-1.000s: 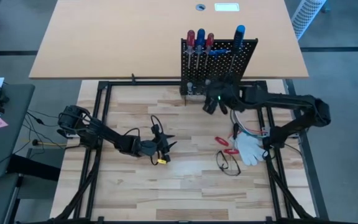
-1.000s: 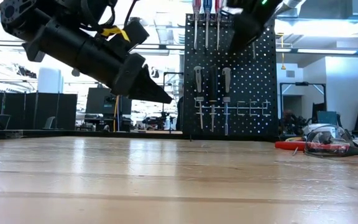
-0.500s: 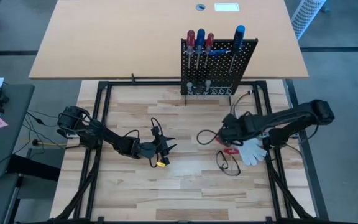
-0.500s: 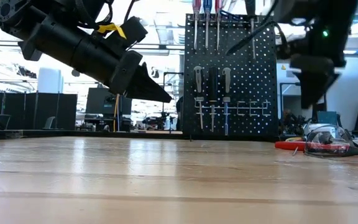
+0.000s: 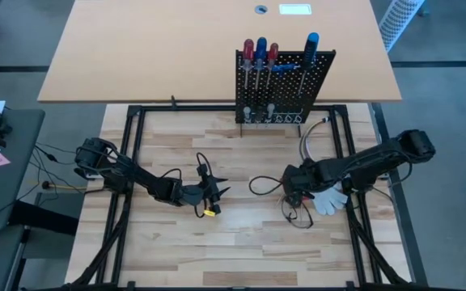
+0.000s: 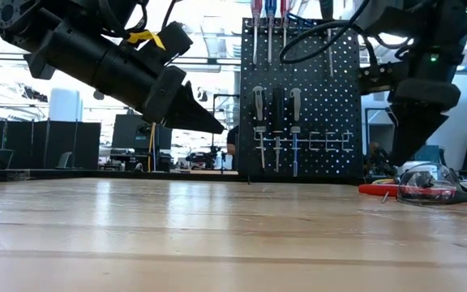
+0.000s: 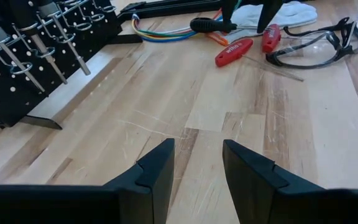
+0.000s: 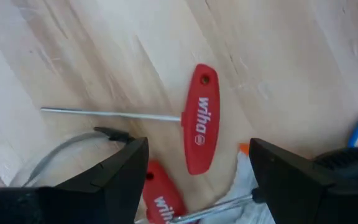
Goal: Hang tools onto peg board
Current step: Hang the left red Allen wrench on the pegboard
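Note:
The black peg board (image 5: 285, 85) stands upright at the table's far edge. Several red- and blue-handled screwdrivers (image 5: 260, 48) hang in it. Two red T-handled tools lie flat on the table at the right; one (image 8: 199, 127) has its thin steel shaft pointing toward the near edge, the other (image 8: 160, 199) is half hidden. My right gripper (image 5: 290, 191) hangs open just above them, pointing steeply down, its fingers on either side of the first handle and clear of it. My left gripper (image 7: 197, 168) waits open and empty above mid-table.
Safety glasses (image 5: 296, 214) lie just nearer than the red tools, and a white glove (image 5: 327, 197) lies to their right. A bundle of coloured wires (image 7: 166, 31) runs along the table near the board. Bare wood (image 5: 241, 242) spreads across the near half.
My right gripper has left the peg board, come toward the near edge and sunk toward the table. It tipped from a downward slant to steeply downward over the red tools, staying open.

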You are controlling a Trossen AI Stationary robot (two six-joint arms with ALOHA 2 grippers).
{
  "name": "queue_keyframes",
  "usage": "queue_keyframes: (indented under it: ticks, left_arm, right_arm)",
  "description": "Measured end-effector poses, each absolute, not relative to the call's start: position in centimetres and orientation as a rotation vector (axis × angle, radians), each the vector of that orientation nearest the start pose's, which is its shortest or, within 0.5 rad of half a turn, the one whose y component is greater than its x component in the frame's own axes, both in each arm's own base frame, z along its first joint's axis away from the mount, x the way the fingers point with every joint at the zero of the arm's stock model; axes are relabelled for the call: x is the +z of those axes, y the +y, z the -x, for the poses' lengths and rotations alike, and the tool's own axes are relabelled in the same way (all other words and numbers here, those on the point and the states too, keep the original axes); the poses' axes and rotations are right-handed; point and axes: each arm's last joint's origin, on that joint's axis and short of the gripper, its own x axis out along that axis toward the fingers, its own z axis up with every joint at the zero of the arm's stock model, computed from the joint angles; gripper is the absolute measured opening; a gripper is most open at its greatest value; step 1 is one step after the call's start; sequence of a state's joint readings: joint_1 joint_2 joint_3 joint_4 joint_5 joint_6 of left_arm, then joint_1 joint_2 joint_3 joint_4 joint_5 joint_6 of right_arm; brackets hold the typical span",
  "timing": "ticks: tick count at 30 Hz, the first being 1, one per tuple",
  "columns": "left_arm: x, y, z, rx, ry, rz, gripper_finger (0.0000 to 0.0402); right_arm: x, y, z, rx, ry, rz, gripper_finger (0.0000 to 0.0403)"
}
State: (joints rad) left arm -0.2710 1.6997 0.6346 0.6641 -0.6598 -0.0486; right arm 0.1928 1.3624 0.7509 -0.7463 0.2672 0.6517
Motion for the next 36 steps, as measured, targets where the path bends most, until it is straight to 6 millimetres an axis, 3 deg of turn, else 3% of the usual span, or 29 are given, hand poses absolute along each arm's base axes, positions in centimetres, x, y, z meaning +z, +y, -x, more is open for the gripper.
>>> queue_keyframes:
  ticks: [19,24,32,36]
  left_arm:
    - [14.5,-6.5,-30.2,0.392,0.352,-0.136,0.0131]
    - [14.5,-6.5,-30.2,0.392,0.352,-0.137,0.0131]
    - [14.5,-6.5,-30.2,0.392,0.352,-0.137,0.0131]
    - [14.5,-6.5,-30.2,0.392,0.352,-0.137,0.0131]
  right_arm:
    - [13.8,1.9,-20.6,-0.434,1.189,-0.135,0.0272]
    - [13.0,1.8,-20.2,-0.393,1.19,-0.082,0.0221]
    - [12.3,1.8,-19.5,-0.358,1.214,-0.035,0.0088]
    - [12.4,1.7,-19.7,-0.394,1.191,0.022,0.0077]
